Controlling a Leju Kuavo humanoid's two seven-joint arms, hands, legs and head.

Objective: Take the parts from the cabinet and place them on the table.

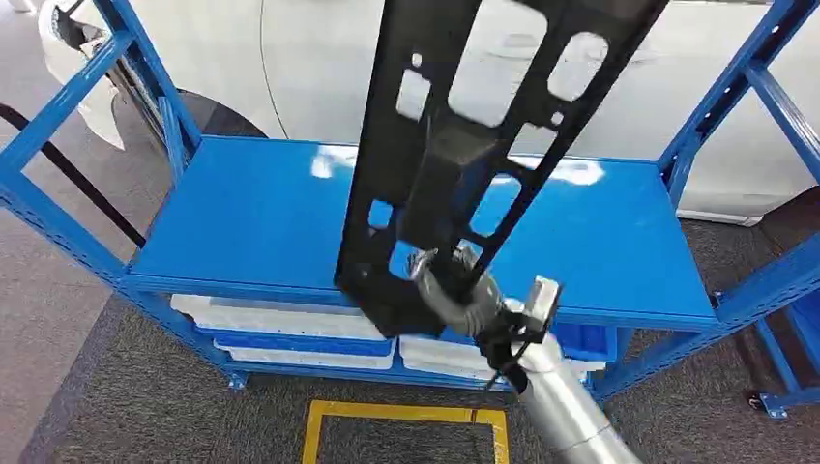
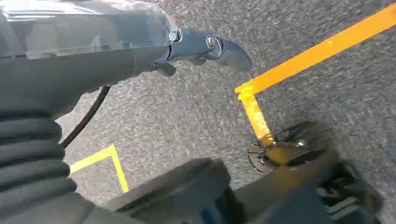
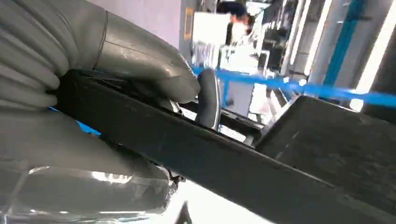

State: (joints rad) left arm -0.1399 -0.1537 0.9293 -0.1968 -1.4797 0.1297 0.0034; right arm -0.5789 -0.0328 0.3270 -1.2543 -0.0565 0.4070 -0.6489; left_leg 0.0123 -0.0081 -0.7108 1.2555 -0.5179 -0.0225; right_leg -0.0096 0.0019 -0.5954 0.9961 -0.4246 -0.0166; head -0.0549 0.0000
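A long black flat part point(image 1: 474, 126) with several cut-outs stands nearly upright in front of me, its top leaning right and out of the head view. My right hand point(image 1: 454, 285) grips its lower end, above the front edge of the blue cabinet shelf point(image 1: 251, 213). In the right wrist view the thumb point(image 3: 140, 60) and fingers point(image 3: 208, 98) clamp the black part point(image 3: 243, 168). My left hand point(image 2: 140, 46) hangs over the grey floor, fingers apart and holding nothing.
The blue cabinet frame point(image 1: 58, 222) has uprights at left and right. White and blue trays point(image 1: 290, 329) lie on its lower level. A white car point(image 1: 319, 58) stands behind it. Yellow floor tape point(image 1: 406, 416) marks a square below the shelf.
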